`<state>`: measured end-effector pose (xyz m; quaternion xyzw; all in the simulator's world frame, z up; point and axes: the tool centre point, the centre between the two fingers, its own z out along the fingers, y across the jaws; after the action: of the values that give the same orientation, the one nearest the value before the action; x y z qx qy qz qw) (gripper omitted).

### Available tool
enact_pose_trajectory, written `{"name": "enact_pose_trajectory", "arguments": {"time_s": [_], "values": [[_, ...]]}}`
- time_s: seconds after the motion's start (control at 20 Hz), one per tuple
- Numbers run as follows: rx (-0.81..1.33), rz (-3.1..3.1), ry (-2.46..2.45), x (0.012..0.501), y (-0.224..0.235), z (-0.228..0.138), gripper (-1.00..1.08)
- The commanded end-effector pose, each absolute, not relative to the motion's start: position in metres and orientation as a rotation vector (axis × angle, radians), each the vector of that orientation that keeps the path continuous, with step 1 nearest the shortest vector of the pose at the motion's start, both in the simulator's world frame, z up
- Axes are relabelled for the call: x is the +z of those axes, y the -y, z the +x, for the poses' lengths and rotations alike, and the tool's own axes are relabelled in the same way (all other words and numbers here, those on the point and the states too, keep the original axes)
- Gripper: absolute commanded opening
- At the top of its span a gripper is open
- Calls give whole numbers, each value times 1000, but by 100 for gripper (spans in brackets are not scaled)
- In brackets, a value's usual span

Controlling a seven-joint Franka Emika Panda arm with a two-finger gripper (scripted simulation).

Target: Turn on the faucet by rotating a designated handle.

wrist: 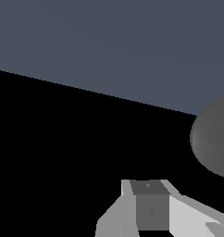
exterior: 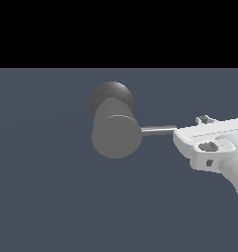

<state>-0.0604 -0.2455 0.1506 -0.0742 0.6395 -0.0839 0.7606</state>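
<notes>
One step looks reached: the gripper (exterior: 179, 134) is at the outer end of the handle (exterior: 158, 130), which sticks out from the faucet (exterior: 116, 135) toward the exterior view's right. Whether the gripper clasps it, I cannot tell. The rotation seems still to do.

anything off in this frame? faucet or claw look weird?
Nothing stands out. The faucet looks intact, its handle straight and level, pointing to the exterior view's right, far end hidden at the claw. Grip can't be judged.
</notes>
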Motion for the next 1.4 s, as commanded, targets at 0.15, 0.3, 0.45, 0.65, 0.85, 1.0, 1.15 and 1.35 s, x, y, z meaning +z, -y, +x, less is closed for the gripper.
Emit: {"name": "enact_pose_trajectory", "arguments": {"time_s": [0.15,0.3,0.45,0.65,0.85,1.0,1.15,1.35], "values": [[-56,-122,-1504,99,203,-64,-100],[-12,-111,-1541,83,187,-66,-100],[16,-105,-1562,74,177,-68,-100],[25,-102,-1572,70,174,-69,-100],[32,-102,-1567,73,170,-68,-100],[57,-99,-1567,76,159,-68,-100],[77,-96,-1568,77,150,-68,-100],[81,-96,-1568,77,149,-68,-100]]}}
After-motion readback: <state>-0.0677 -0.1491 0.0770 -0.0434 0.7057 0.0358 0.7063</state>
